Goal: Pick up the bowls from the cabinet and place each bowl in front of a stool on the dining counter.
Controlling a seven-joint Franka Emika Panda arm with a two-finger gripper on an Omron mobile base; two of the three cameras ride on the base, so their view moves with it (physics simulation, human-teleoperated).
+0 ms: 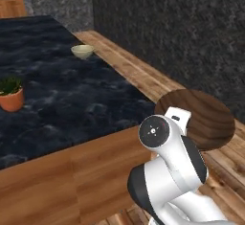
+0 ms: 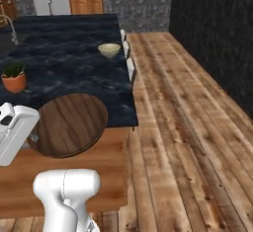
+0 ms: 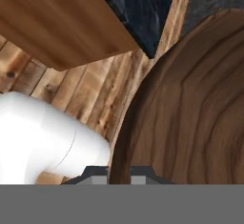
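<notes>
Though claw (image 3: 119, 170) pinches rim, brown bowl (image 2: 69, 125) shows wood-grain.

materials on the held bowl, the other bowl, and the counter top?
Held bowl: looks like dark wood, visible grain rings, matte.
Pale bowl: likely glazed ceramic, smooth beige, no grain.
Counter top: black marble look, pale grey veining, on a wood-look base.

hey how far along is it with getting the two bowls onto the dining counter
About halfway, it seems. The pale bowl already sits on the dining counter near its stool-side edge, by the white stools. The dark wood-grained bowl is in hand: the gripper has its jaws shut on the rim, held in the air off the counter's near end. It still has to be set down before a stool.
</notes>
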